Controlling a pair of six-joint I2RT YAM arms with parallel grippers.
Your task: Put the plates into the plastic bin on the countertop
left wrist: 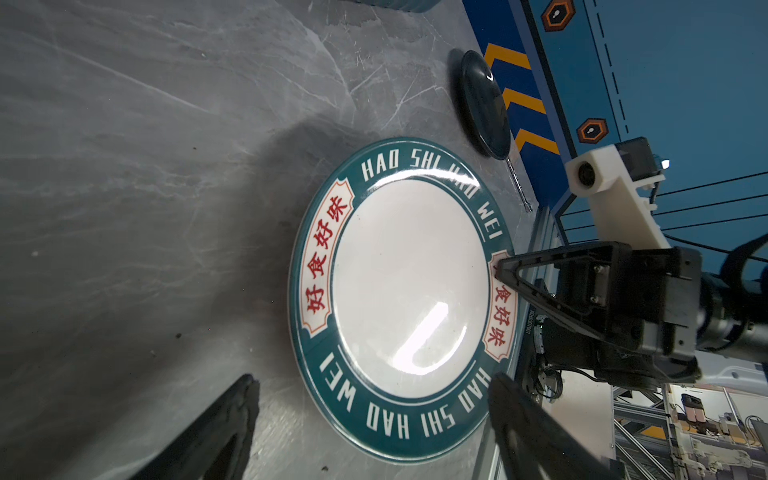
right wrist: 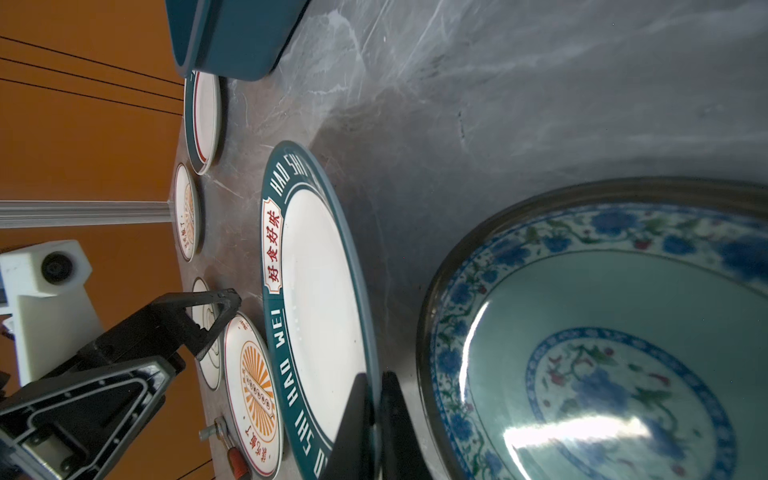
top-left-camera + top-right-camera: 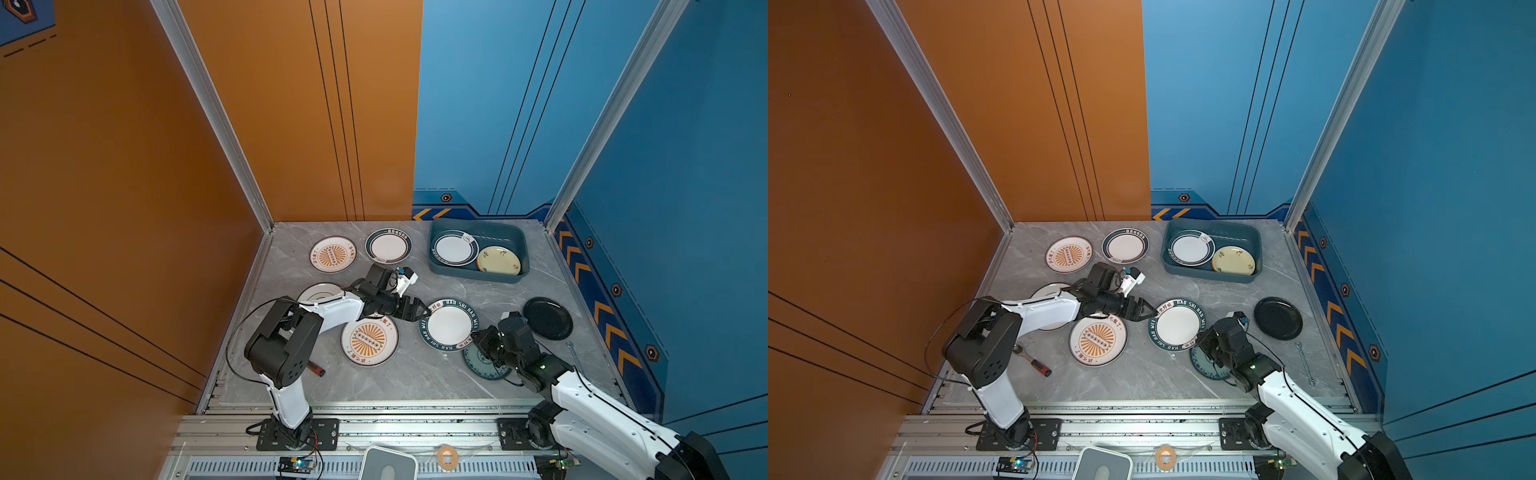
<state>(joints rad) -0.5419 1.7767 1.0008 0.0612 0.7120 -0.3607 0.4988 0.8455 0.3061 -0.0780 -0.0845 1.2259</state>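
A white plate with a dark green lettered rim (image 3: 449,324) (image 3: 1178,325) (image 1: 409,291) (image 2: 320,291) is held up above mid-countertop (image 3: 415,374). My right gripper (image 3: 473,336) (image 3: 1200,338) (image 2: 374,399) is shut on its near-right rim, just above a teal-patterned plate (image 3: 484,363) (image 2: 602,353). My left gripper (image 3: 419,311) (image 3: 1148,311) (image 1: 374,378) stands open at the plate's left edge, holding nothing. The plastic bin (image 3: 478,230) (image 3: 1212,226) at the back right holds a green-rimmed plate (image 3: 454,249) and a cream plate (image 3: 498,260).
Loose plates: two sunburst ones (image 3: 333,254) (image 3: 369,340), a green-rimmed one (image 3: 388,246), a grey-ringed one (image 3: 322,293) partly under the left arm, a black one (image 3: 547,318). A screwdriver (image 3: 1038,365) lies front left, a wrench (image 3: 1305,362) by the right rail.
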